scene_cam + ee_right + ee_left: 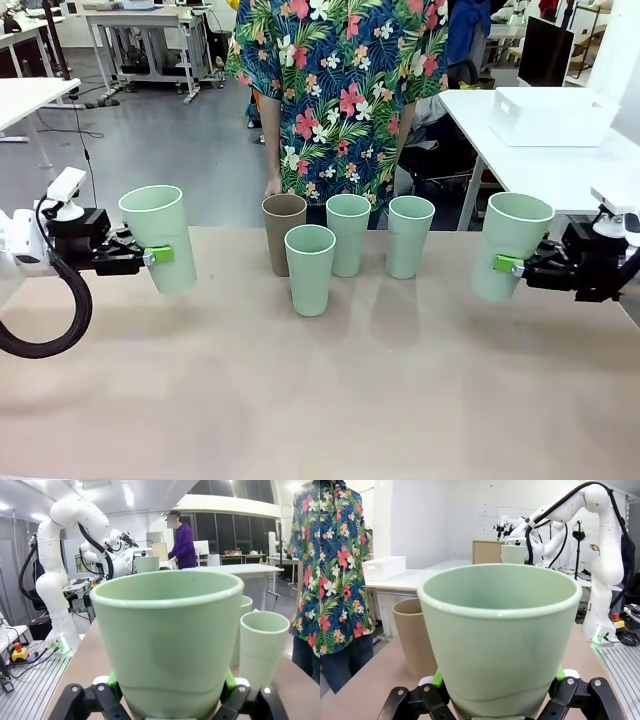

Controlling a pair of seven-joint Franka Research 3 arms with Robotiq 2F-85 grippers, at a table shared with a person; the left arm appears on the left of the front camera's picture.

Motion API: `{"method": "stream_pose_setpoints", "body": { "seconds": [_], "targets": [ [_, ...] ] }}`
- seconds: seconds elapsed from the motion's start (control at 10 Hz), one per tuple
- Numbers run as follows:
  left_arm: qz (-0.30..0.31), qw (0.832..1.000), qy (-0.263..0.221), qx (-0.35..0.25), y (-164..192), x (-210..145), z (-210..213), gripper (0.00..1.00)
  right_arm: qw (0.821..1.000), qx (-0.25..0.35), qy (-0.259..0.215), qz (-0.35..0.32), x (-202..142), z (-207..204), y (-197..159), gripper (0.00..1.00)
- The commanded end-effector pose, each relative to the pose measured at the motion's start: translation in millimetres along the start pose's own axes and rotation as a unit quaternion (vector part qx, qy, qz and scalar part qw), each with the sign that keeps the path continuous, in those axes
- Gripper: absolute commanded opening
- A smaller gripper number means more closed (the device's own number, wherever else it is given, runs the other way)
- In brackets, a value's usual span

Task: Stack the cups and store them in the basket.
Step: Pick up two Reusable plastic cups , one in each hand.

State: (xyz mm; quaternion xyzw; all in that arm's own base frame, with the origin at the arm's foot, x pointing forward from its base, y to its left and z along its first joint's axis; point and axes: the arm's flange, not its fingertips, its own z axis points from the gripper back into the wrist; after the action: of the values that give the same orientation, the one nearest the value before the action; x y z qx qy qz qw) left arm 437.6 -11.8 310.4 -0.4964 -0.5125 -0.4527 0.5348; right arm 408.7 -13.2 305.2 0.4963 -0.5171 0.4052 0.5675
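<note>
Left claw (160, 255) is pinching a mint cup (158, 232) low on its wall, tilted, well left of the brown cup (283, 232). Right claw (507, 264) is clamped on a second mint cup (512, 240), far to the brown cup's right. Three more mint cups (310, 268) stand just right of it on the desk (320, 400). They look light, stiff and smooth, so grip the wall squarely. There's plenty of bare desk nearer the robot. The basket (553, 117) waits beyond, back right, on another desk.
</note>
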Motion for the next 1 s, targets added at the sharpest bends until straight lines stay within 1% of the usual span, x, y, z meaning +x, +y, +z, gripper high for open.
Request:
{"method": "stream_pose_setpoints", "body": {
  "seconds": [0.0, 0.2, 0.3, 0.5, 0.7, 0.8, 0.9],
  "targets": [
    [0.006, 1.0, 0.005, 0.024, -18.7, 7.0, 4.1, 0.87, 1.0, -0.003, 0.02, 0.007, -1.8, 2.1, 26.0, 0.85],
    [0.011, 0.999, 0.009, 0.035, -27.9, 7.9, 10.6, 0.87, 1.0, 0.0, 0.029, 0.013, -0.1, -0.4, 36.8, 0.85],
    [0.012, 0.999, 0.001, 0.041, -32.2, 8.0, 14.0, 0.87, 0.999, 0.004, 0.031, 0.019, 2.1, -3.9, 40.0, 0.85],
    [0.004, 0.999, -0.006, 0.051, -37.3, 9.6, 17.9, 0.87, 0.999, 0.006, 0.027, 0.026, 6.2, -8.0, 45.5, 0.85],
    [-0.013, 0.999, -0.017, 0.045, -41.7, 14.5, 18.4, 0.87, 0.999, 0.024, 0.023, 0.039, 10.2, -9.3, 49.8, 0.85],
    [0.002, 0.999, 0.005, 0.039, -30.6, 6.3, 20.0, 0.87, 1.0, 0.011, 0.025, 0.013, 6.3, -3.4, 25.7, 0.85],
    [0.002, 0.999, 0.005, 0.039, -30.6, 6.3, 20.0, 0.87, 1.0, 0.011, 0.025, 0.013, 6.3, -3.4, 25.7, 0.85]
  ]
}}
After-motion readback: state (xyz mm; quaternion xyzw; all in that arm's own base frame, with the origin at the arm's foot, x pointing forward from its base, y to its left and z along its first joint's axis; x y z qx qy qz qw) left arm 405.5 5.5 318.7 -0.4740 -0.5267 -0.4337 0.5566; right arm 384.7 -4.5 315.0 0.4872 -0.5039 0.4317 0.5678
